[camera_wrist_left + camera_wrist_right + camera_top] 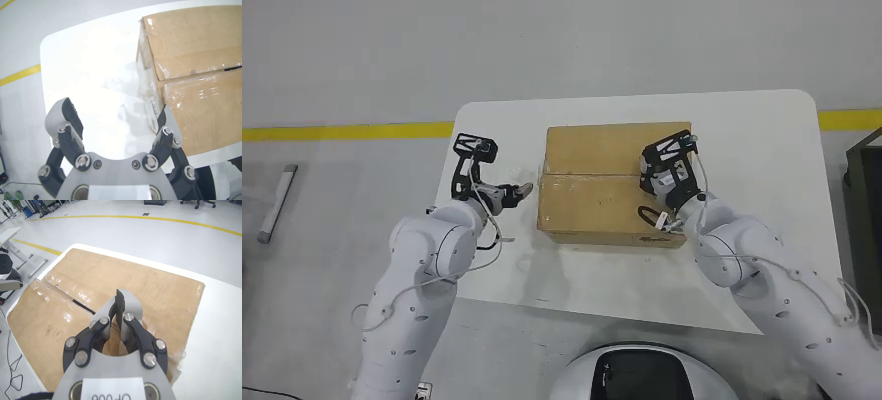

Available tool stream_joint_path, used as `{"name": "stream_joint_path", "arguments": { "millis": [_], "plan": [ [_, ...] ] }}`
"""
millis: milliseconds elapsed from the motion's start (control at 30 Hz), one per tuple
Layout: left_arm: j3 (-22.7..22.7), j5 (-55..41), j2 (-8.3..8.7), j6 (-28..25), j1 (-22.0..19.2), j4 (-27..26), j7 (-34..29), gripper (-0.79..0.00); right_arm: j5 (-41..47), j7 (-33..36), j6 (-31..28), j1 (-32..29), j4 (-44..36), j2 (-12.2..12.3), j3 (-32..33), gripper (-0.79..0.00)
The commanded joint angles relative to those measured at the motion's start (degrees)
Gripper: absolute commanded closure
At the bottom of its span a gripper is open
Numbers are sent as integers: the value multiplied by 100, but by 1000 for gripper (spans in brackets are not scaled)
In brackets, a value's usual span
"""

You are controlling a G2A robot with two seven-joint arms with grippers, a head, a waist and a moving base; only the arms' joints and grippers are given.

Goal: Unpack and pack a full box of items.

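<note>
The closed brown cardboard box [607,185], glossy clear tape along its centre seam [83,307], is sitting mid-table on the white rounded table [762,270]. The left gripper [115,106] is hovering spread wide at the box's 9 o'clock. The right gripper [119,294] is hanging pressed together, empty, over its 3 o'clock end. Being full, the box is probably weighing plenty. With stiff flaps and slippery tape, a flap edge is looking the best hold.
</note>
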Motion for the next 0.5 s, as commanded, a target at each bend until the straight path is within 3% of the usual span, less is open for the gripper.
{"name": "stream_joint_path", "arguments": {
  "millis": [0,200,333,467],
  "plan": [
    [-128,97,6,244,55,-68,-16,-785,0,0,0,0,0,0,0,0],
    [-193,231,10,431,96,-85,-44,-785,12,-43,-40,-35,10,-1,2,0],
    [-193,231,10,431,96,-85,-44,-785,66,-646,-142,-216,42,-23,108,0],
    [-87,835,41,-53,300,-62,431,-785,187,-1072,-250,-334,55,-57,159,0]
  ]
}}
